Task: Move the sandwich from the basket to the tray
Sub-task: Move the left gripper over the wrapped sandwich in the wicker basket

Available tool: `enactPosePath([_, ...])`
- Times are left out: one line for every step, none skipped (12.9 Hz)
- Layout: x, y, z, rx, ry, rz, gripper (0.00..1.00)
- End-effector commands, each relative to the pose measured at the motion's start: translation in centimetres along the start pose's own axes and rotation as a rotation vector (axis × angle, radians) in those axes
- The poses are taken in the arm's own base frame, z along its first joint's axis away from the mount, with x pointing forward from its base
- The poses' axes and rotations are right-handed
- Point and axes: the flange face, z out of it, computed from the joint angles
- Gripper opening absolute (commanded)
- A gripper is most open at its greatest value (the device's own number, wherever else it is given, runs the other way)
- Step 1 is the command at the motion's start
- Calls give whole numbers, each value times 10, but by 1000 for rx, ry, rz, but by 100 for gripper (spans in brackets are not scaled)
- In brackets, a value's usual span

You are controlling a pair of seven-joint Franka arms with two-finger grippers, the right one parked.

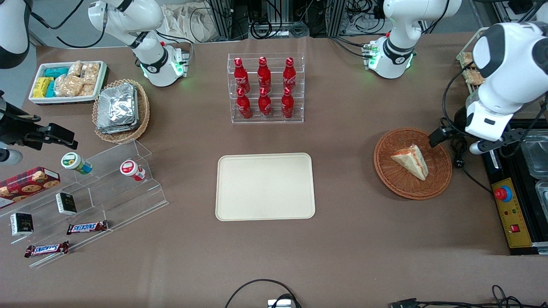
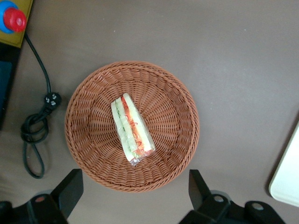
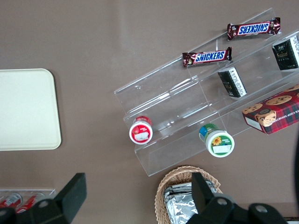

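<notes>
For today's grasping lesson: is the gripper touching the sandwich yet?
Apart. The left wrist view shows the open gripper above the basket, its fingers clear of the sandwich.

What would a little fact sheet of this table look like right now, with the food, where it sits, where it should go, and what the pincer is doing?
food: sandwich, a wrapped wedge
sits in: round wicker basket, toward the working arm's end of the table
goes to: tray, bare, mid-table
pincer: open, above the basket's edge, touching nothing
nearby: looped black cable beside the basket
also on table: rack of red bottles, farther from the front camera than the tray
</notes>
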Motion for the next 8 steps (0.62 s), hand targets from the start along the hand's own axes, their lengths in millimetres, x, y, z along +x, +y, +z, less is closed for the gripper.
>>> enactPosePath([-15,-4,13,-14,14,-87,100])
enactPosePath([-19,-6,25,-17,19,-125,100])
enactPosePath([-24,-8,40,-24,31,-165,100])
enactPosePath([-28,-10,55,-31,45,-198,100])
enactPosePath([-33,-13,70,-39,58,-223,100])
enactPosePath([-38,-16,84,-43,64,-240,100])
enactPosePath([-40,-16,97,-45,65,-268,100])
enactPosePath([-39,-17,109,-44,60,-296,100])
